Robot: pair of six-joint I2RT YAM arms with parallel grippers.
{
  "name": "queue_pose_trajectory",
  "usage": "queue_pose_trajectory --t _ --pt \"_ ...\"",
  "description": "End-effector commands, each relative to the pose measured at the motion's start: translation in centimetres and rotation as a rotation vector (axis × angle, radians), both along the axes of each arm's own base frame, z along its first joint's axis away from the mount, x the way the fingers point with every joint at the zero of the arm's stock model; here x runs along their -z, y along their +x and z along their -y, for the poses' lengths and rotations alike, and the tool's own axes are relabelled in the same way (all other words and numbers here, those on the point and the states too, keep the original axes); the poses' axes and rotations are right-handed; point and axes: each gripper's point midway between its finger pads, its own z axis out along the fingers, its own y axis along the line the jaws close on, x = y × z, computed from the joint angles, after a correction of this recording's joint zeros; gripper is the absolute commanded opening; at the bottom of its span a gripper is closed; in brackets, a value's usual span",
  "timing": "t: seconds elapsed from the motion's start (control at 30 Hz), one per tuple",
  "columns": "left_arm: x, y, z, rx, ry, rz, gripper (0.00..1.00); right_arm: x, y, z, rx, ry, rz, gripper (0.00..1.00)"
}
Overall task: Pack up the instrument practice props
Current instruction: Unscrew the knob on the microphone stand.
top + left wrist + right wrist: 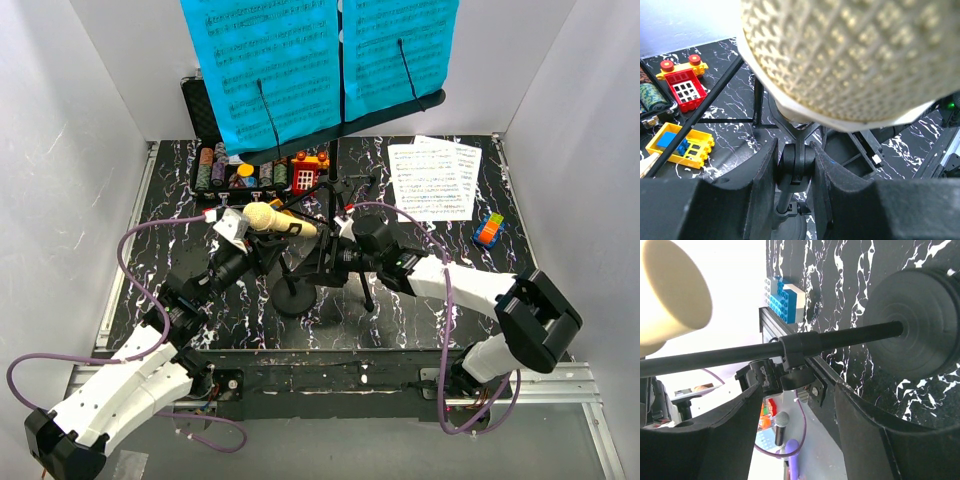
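Note:
A cream microphone (268,218) lies in the clip of a small black mic stand (295,297) with a round base. My left gripper (258,243) is shut on the stand's swivel joint (796,162) just under the microphone head (850,55). My right gripper (318,258) comes in from the right and is open. Its fingers (725,440) stand either side of the small knob on the stand's pole (740,352) without touching it, and the round base (920,325) lies beyond. The black music stand (400,108) holds blue sheet-music pages (270,70) at the back.
A black case of poker chips (215,165) and coloured toy blocks (305,175) lie behind the mic stand. White sheet pages (435,178) and a small coloured cube (489,230) are at the right. The music stand's tripod legs (365,290) spread close beside my right gripper. Walls enclose the table.

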Motion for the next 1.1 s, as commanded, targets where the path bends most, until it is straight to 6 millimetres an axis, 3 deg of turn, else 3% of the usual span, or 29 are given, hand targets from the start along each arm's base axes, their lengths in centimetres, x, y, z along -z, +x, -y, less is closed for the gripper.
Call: queue_pose_trajectory --t 0.0,0.17,0.77,1.07 --pt "6.4 -1.1 -0.2 -0.01 0.074 -0.228 0.0 -1.1 -0.7 -0.9 -0.031 0.063 -0.056 0.66" --pt "6.4 -1.0 0.0 -0.013 0.07 -0.227 0.0 -0.8 -1.5 -1.4 -0.057 0.06 -0.06 0.6" --pt "6.7 -1.4 0.2 0.0 0.07 -0.229 0.0 -0.3 -0.4 -2.2 -0.046 0.076 -0.045 0.33" --pt "7.1 -1.6 0.7 0.02 0.079 -0.246 0.0 -0.9 0.9 -2.3 -0.034 0.042 0.075 0.02"
